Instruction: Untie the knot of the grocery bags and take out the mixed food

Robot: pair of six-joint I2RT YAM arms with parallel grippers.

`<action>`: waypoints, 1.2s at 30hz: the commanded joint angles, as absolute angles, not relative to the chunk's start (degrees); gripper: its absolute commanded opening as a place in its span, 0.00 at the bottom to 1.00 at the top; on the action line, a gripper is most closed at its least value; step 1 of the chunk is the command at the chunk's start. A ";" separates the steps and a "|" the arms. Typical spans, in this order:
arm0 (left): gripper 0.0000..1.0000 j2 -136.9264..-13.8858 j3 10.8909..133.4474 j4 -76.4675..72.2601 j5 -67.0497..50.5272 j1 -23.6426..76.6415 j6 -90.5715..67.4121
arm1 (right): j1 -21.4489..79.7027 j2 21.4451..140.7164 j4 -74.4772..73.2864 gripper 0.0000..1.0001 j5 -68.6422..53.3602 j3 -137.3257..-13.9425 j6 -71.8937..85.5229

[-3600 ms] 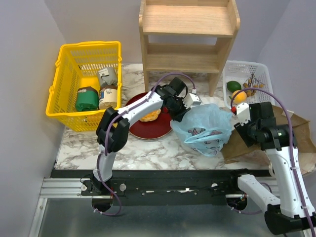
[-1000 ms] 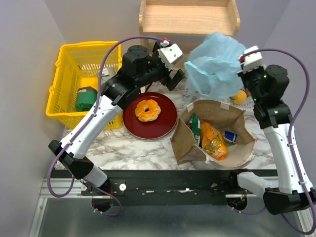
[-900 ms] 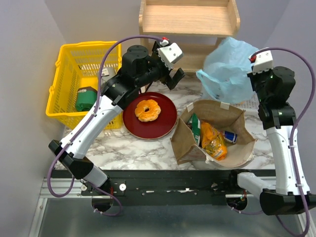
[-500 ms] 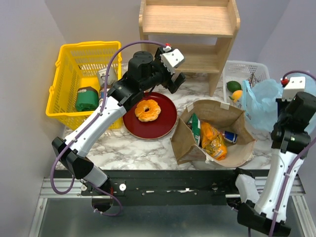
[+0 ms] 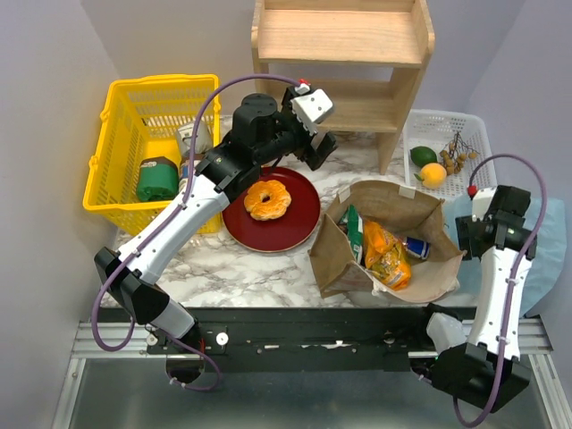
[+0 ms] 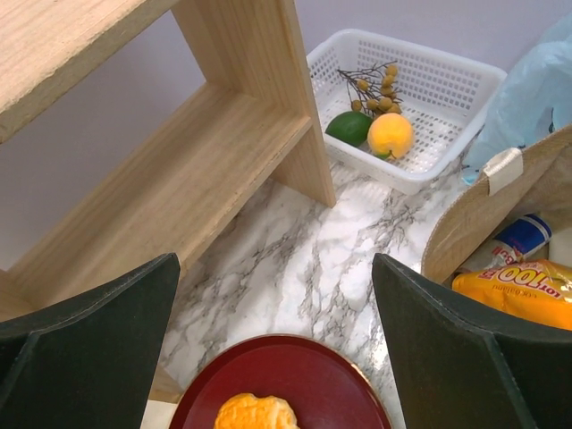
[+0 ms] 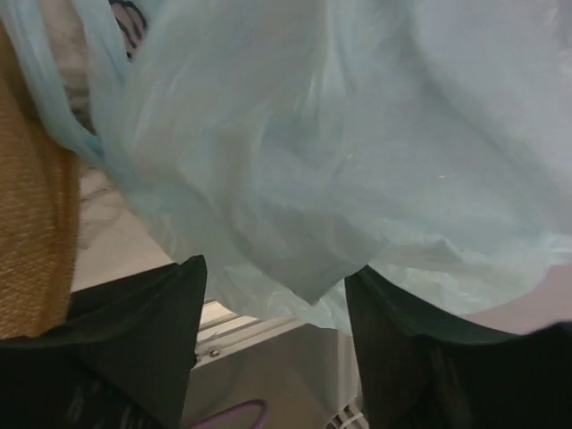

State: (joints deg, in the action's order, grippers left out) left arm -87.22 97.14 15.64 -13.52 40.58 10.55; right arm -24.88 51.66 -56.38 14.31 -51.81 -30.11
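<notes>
Film of the thin light-blue plastic bag [image 7: 375, 134] sagged unpinched between the right gripper's [image 7: 275, 268] parted jaws. Left of it the stiff brown paper bag [image 5: 335, 259] gaped, with the yellow-orange snack packet [image 5: 386, 255], dark-green chip bag [image 5: 355, 228] and red-blue can [image 5: 416, 248] apparently yet to come out. Beyond, the left gripper [image 6: 275, 264] hung wide open and empty above the glazed doughnut [image 5: 266, 199].

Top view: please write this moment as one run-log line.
left gripper: open | right gripper: open at blue bag | doughnut: on red plate | paper bag: snack packet inside
</notes>
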 commanded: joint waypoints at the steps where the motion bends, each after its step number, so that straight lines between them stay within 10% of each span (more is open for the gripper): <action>1: 0.98 -85.70 95.89 17.75 -16.08 40.69 12.04 | -25.31 51.15 -57.48 0.81 -0.42 -63.70 -25.76; 7: 0.99 -89.02 97.82 24.95 -20.91 40.96 11.51 | -25.22 49.92 -59.06 1.00 -19.67 -76.98 -24.26; 19: 0.98 -98.68 105.81 39.36 -34.53 43.86 14.85 | -25.22 40.52 -76.93 0.92 -59.05 -75.59 -54.85; 26: 0.98 -101.86 106.35 39.72 -32.36 45.44 13.45 | -24.96 43.51 -68.70 0.75 -48.73 -71.73 -43.49; 33: 0.98 -106.61 108.19 41.57 -24.45 47.99 15.73 | -9.23 53.42 -52.90 0.76 -11.97 -77.68 -16.61; 36: 0.91 -107.05 107.75 41.75 -24.08 48.25 16.61 | -4.93 56.34 -51.25 0.74 -18.91 -81.64 -18.36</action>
State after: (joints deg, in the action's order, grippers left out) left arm -106.19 106.48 39.68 -27.92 47.64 14.83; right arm -10.31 54.08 -58.06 -24.58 -76.99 -24.75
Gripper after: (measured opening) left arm 0.971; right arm 0.762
